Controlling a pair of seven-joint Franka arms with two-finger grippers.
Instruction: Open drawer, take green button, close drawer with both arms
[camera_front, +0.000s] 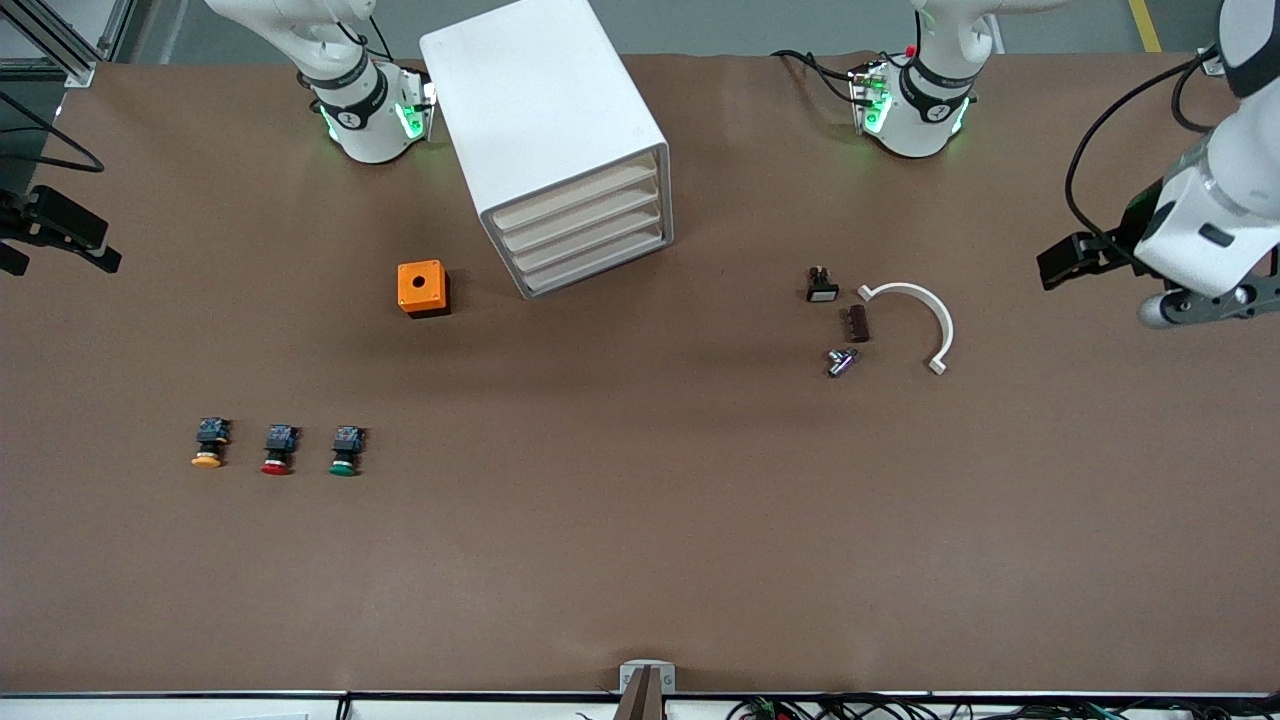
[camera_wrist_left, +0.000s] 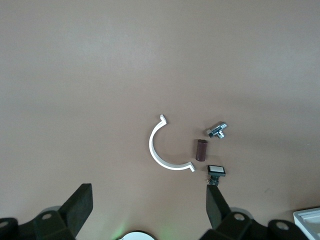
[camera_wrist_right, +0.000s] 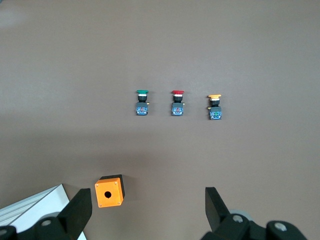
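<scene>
White four-drawer cabinet (camera_front: 560, 140), shut, near the tabletop's (camera_front: 640, 560) base-side edge, is best pulled squarely while braced. Left tool (camera_wrist_left: 149, 212) and right tool (camera_wrist_right: 148, 212) are held spread, empty, at opposite ends. Three push-buttons are counted; the green button (camera_front: 346, 451) lies toward the right arm's end.

The button (camera_front: 346, 451) (camera_wrist_right: 142, 102) lies on its side on the brown table near my right arm's end, its round green cap pointing toward the front camera and its black-and-blue body pointing back toward my bases. It is the last of 3 similar buttons in a row, just beside the red-capped one and nearest the table's middle. My 2 white arms hang clear of it, well apart.
</scene>
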